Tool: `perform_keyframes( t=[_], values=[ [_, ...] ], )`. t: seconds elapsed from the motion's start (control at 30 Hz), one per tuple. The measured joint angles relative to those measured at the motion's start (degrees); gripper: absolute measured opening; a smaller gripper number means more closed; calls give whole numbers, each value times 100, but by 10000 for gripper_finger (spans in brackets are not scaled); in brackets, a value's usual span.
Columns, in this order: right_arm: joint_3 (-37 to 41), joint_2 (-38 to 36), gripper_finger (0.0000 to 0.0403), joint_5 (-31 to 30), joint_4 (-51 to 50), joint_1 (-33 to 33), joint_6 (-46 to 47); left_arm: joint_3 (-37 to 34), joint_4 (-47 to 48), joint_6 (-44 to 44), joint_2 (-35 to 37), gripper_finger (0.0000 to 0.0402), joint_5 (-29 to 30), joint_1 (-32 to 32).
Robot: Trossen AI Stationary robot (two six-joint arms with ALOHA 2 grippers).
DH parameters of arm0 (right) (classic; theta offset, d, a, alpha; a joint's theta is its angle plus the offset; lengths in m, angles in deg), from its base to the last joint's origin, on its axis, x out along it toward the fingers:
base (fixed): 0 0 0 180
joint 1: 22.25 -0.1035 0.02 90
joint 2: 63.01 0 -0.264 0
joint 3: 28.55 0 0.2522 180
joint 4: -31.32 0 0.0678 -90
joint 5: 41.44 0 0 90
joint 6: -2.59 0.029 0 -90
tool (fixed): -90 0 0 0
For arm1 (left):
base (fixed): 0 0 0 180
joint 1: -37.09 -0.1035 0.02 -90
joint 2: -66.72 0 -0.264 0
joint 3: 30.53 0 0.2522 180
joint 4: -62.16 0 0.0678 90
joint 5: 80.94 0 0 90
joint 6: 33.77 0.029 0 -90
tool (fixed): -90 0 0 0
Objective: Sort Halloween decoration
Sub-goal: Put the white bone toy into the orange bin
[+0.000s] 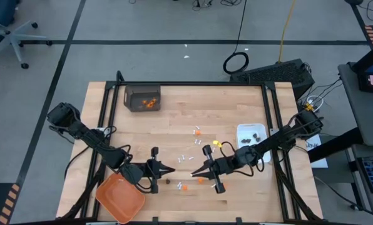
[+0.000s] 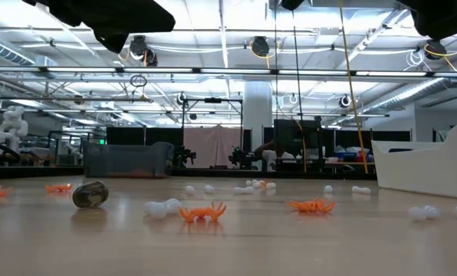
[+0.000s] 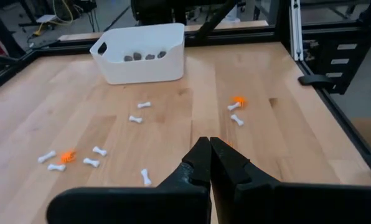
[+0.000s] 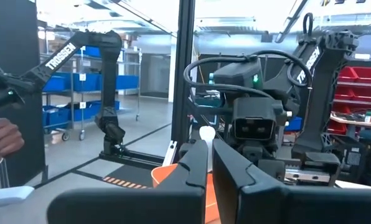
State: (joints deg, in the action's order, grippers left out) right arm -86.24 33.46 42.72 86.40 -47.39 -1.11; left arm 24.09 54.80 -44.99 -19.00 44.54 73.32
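Both arms matte black, jointed, black cables looped along links. Left claw (image 1: 169,169) and right claw (image 1: 196,170): black tapered fingers. White "TROSSEN" lettering, green LED on housing.

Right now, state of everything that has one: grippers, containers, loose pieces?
left gripper: shut, holding nothing, raised over the table
right gripper: apparently shut on a white stick, facing the left arm
white dish: upright, dark bits inside
dark bin: upright, orange bits inside
orange tray: nothing visible inside
loose white sticks: lying unsorted on the table
loose orange bits: lying unsorted on the table
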Motion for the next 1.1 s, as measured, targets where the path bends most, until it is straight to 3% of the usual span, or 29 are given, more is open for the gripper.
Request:
perform_keyframes(
  t=[0.27, 0.4, 0.5, 0.63, 0.8, 0.9, 1.1],
  values=[
    [0, 0, 0, -2, -5, 0, -29, 0, -169, 29, -186, 0, 281, -9],
    [-2, 0, 0, -23, -20, 6, -55, -4, -809, 816, -266, 11, 485, 40],
    [-2, 0, 0, -27, -37, 35, -13, -2, -1383, 1624, -268, 50, 397, 165],
    [-2, 0, 0, -37, -33, 115, 123, 131, -1600, 2651, -268, 134, 576, 317],
    [-7, -2, 0, -332, -675, 265, 341, 162, -1396, 2659, -268, 227, 1163, 187],
    [-7, 0, 0, -530, -1242, 340, 601, 164, -1241, 2455, -400, 248, 1078, 110],
    [-9, 0, 0, -640, -2062, 423, 986, 157, -1079, 2513, -848, 247, 957, -27]
  ],
)
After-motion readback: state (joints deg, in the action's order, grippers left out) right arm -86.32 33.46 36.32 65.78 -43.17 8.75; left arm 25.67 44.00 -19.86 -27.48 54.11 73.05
